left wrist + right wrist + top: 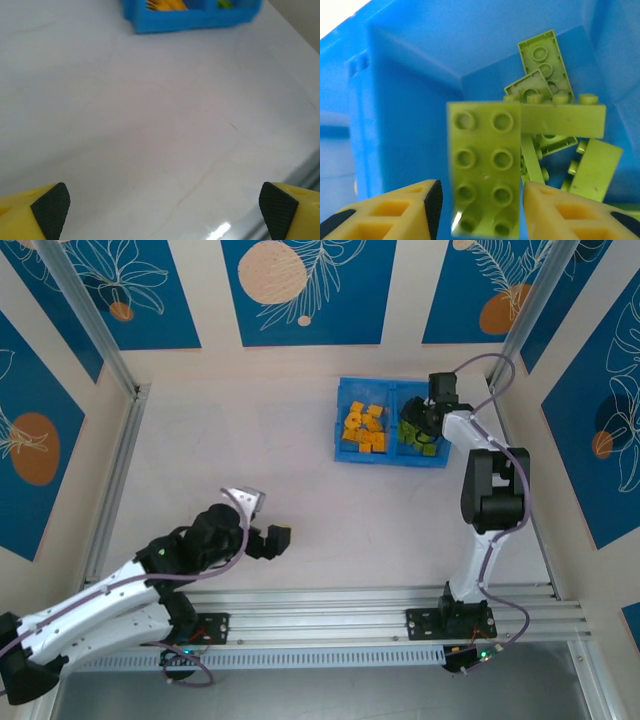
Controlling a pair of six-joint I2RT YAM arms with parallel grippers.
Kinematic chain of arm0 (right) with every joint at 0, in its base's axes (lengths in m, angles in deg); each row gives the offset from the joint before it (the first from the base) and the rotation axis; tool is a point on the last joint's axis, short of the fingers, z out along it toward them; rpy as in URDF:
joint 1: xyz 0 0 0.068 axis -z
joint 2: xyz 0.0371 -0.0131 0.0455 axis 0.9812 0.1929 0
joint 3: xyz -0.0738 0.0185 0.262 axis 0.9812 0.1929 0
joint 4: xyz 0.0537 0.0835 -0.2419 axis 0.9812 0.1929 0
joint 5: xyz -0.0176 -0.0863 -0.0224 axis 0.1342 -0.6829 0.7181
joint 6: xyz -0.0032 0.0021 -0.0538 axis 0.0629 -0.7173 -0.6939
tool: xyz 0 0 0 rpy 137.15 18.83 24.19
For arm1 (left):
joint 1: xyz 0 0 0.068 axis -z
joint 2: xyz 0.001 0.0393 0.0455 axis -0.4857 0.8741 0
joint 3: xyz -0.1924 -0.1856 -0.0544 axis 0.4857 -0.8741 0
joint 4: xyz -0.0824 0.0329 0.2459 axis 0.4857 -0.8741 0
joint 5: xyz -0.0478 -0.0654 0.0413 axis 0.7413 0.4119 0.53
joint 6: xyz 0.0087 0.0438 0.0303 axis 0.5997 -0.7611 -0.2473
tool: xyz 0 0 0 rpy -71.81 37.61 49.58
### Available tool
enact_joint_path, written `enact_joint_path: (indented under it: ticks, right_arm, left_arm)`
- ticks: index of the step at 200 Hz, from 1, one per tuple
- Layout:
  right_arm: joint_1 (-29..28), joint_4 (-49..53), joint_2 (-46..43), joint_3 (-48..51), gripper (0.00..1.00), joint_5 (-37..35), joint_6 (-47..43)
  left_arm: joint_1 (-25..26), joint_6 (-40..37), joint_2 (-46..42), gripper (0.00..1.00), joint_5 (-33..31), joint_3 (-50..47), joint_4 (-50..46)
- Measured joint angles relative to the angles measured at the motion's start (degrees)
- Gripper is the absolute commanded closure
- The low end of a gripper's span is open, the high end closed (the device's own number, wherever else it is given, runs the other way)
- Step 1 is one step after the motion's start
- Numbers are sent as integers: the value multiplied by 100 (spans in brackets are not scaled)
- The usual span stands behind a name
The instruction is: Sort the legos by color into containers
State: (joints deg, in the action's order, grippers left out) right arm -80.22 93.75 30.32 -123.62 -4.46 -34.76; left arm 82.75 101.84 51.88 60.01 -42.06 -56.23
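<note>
Bench (300,490): pale, faintly veined, and bare under the left claw. Metal rails (380,600) run along its near edge.
Room: cream walls hung with blue panels (308,290) that show orange discs and leaf outlines.
Bin (342,420): bright blue, at the far right of the bench, split by a central divider.
Left compartment (352,390): a heap of orange-yellow legos (363,428).
Right compartment (405,100): jumbled lime green legos (560,120).
Right claw (482,200): over the right compartment, fingers a little parted. An eight-stud green brick (482,160) sits between them with a thin gap on each side.
Left claw (165,205): spread wide, well above bare bench at the near left, well apart from the bin.
</note>
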Motion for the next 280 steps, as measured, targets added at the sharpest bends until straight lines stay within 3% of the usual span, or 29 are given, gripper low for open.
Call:
enact_joint_path:
  ticks: [38, 60, 113, 143, 163, 175, 206, 228, 263, 280]
  right_arm:
    - [-13, 225, -140, 39, 41, -15, 15]
    - [-33, 111, -901, 691, 39, 39, 17]
    - [-332, -282, -3967, 2990, 26, -306, -289]
    - [-503, -671, -5364, 4293, 16, -918, -726]
    - [-509, -1134, -6000, 5274, 0, -1410, -1001]
    - [-509, -1576, -6201, 5873, 1, -1665, -1220]
    - [-413, -2983, -5788, 7108, 1, -1880, -1764]
    - [-297, -3746, -4981, 7169, 1, -1851, -1996]
    - [13, -6065, -3471, 7182, 1, -1410, -2094]
    - [98, -6367, -2973, 7090, 1, -1067, -2164]
  left_arm:
    - [0, 170, -1316, 0, -927, -796, 0]
    - [-4, -90, -1425, 0, -1377, -1034, 76]
    - [-330, -1862, -787, 0, -2243, -1165, 1172]
    - [-909, -3080, -96, 0, -2221, -1311, 2256]
    - [-1429, -3508, 511, 0, -2177, -1325, 2833]
    - [-1751, -3650, 782, 0, -2131, -1403, 3195]
    - [-2736, -3724, 1488, 0, -1803, -1687, 4214]
    - [-3318, -3711, 2214, 0, -1399, -1749, 4896]
    - [-3947, -3672, 3530, 0, -741, -1742, 6072]
    - [-4188, -3661, 4037, 0, -404, -1716, 6470]
